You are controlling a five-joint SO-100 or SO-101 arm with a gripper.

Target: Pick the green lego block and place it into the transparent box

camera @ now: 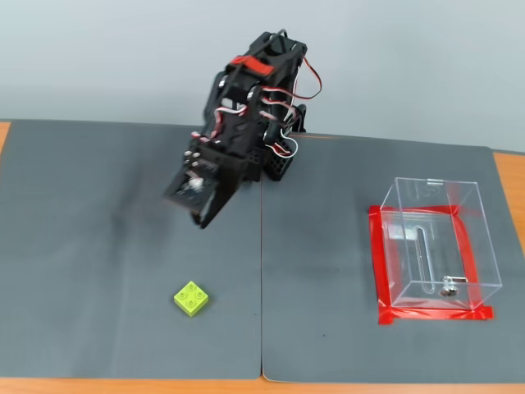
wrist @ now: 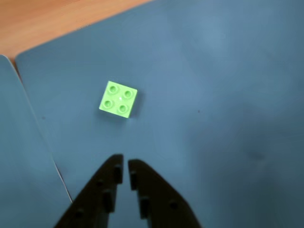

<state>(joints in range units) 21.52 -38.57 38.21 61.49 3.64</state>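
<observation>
hovering: the black two-finger tool [wrist: 126,164] hangs above the dark grey matted surface [camera: 98,246], clear of everything, carried by the black arm with red and white wiring [camera: 254,107].
tool state: the fingers are nearly pressed together, only a thin slit between the tips in the wrist view, and they pinch nothing.
block place: the small lime-green square plastic lego block [wrist: 118,99] [camera: 190,298] sits studs-up on the left mat in the fixed view, near the front edge, well apart from the tool.
key relation: in the wrist view the block lies ahead of the fingertips and a little to the left of their line; in the fixed view it is below the tool, toward the camera.
block axis: it is square, so there is no long axis, but its sides are turned slightly off the line of the fingers.
next move, as i judge: the fingers must spread, reach forward and drop over two opposite sides.
box: the clear plastic cube-like box with red tape at its base [camera: 435,246] stands on the right mat, far from the block.
box contents: nothing lies inside; only a slot and a small metal fitting [camera: 449,287] show on one face.
</observation>
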